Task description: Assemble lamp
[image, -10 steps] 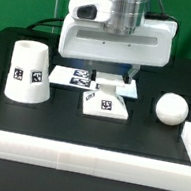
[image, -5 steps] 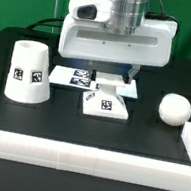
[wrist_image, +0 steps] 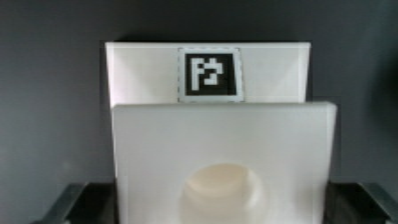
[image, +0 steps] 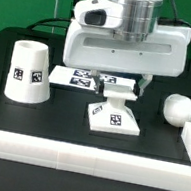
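Black table — base, shade, bulb (one each)

Diffuse, even light fills the exterior view: white parts stand bright against the black tabletop, and the base throws only a faint, soft shadow. The wrist view is dimmer and blurred, its base washed out, though the tag is still readable.

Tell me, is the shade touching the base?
Apart. The exterior view shows bare black table between the shade and the base.
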`<control>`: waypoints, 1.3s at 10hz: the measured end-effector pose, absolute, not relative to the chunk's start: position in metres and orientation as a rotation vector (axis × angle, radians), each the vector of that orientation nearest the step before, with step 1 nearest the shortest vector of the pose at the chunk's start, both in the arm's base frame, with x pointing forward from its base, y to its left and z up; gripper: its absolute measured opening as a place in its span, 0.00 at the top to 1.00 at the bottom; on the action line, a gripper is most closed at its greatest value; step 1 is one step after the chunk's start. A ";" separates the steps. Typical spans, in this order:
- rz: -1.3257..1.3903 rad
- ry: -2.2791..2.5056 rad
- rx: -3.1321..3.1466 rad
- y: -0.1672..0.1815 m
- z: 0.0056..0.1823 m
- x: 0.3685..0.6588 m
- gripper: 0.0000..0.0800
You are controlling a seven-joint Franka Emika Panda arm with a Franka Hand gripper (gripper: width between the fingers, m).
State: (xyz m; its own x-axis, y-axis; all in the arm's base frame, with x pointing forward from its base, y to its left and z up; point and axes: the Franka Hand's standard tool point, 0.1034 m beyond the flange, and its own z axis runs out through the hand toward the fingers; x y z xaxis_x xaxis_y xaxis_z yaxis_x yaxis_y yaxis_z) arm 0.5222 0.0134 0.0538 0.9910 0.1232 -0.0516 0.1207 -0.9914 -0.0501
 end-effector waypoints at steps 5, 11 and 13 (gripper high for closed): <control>-0.013 -0.150 -3.085 0.048 0.055 0.579 0.33; -0.047 0.003 -3.076 0.081 0.055 0.611 0.33; -0.044 0.011 -3.073 0.087 0.056 0.621 0.33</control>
State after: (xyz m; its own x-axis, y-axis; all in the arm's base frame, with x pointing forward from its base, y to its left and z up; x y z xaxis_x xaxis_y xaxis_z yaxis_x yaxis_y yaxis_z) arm 0.6212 0.0873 0.0559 0.9996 -0.0082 0.0286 -0.0062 -0.9977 -0.0682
